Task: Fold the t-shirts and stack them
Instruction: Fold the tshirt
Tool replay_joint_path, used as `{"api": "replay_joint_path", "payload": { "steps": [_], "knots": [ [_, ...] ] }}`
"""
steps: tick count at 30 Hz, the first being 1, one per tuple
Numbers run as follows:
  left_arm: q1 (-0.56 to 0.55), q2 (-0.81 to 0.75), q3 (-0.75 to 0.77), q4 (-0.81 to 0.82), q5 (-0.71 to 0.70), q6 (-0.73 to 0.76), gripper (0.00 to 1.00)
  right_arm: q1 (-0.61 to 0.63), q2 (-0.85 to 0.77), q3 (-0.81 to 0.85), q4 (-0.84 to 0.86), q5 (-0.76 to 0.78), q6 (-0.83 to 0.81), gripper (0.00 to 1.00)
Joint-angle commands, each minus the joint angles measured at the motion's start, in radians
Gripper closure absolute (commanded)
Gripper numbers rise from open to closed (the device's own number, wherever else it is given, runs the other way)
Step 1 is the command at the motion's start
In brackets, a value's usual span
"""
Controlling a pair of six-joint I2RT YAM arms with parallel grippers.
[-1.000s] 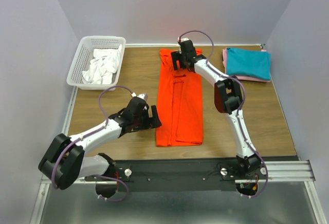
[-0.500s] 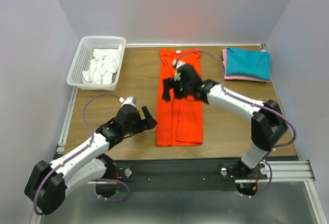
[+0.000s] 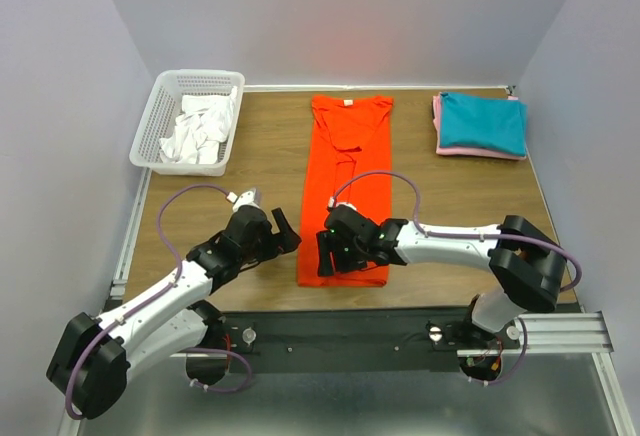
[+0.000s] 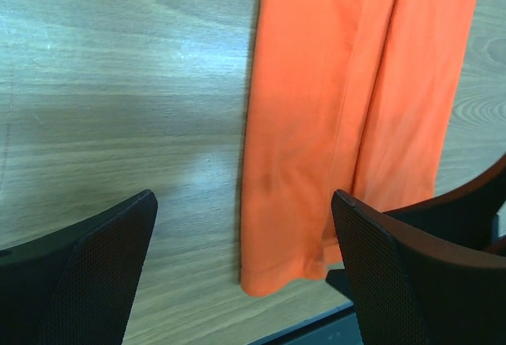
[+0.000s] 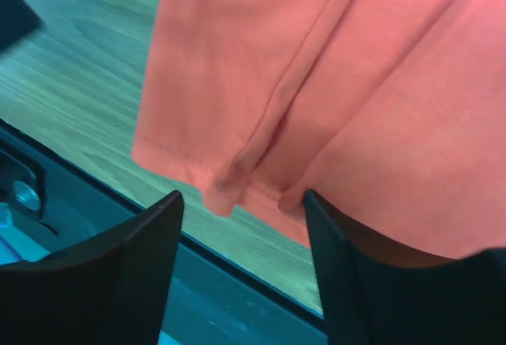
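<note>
Orange shirt [image 3: 350, 181] lies folded lengthwise mid-table [image 3: 260, 156], collar far, hem near me. Teal shirt [image 3: 485, 121] sits on pink shirt [image 3: 437, 116] in the far right corner. My right gripper [image 3: 326, 256] is at the near hem, jaws apart, gripping nothing. My left gripper [image 3: 285, 231] is just left of the shirt, jaws apart.

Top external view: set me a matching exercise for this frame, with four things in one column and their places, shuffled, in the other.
Things
1. orange-red t-shirt
2. teal t-shirt
3. white mesh basket
4. right hand

Places
A. far left corner of the table
B. near edge, over a shirt's hem
C. far right corner, lying on a pink shirt
D. middle, laid out as a long strip

Pairs: 1-D, 2-C, 3-A, 4-B
</note>
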Motion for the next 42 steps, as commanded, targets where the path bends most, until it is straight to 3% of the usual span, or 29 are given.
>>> {"api": "replay_joint_path", "payload": {
  "steps": [1,3,11,20,27,29,30,42],
  "knots": [
    [0.002,-0.012,-0.026,0.024,-0.013,-0.003,0.02,0.013,-0.025,-0.003,0.045,0.042,0.058,0.34],
    [0.0,-0.016,-0.029,0.024,-0.012,0.0,0.02,0.022,-0.011,0.001,0.045,0.046,0.061,0.39],
    [0.0,-0.03,-0.038,0.026,-0.009,0.006,0.02,0.068,0.0,0.026,0.044,0.083,0.066,0.39],
    [0.0,-0.039,-0.046,0.026,0.005,0.02,0.02,0.083,0.078,0.038,0.045,0.117,0.126,0.54],
    [0.0,-0.045,-0.056,0.038,0.008,0.017,0.02,0.086,0.058,0.029,0.045,0.157,0.16,0.87],
    [0.0,-0.042,-0.055,0.04,0.008,0.018,0.02,0.086,0.043,0.029,0.044,0.155,0.157,0.9],
    [0.002,-0.039,-0.056,0.041,0.008,0.018,0.02,0.086,0.041,0.028,0.044,0.157,0.156,0.97],
    [0.0,-0.033,-0.049,0.041,0.04,0.032,0.02,0.089,-0.071,0.0,0.027,0.17,0.176,0.99]
  ]
}}
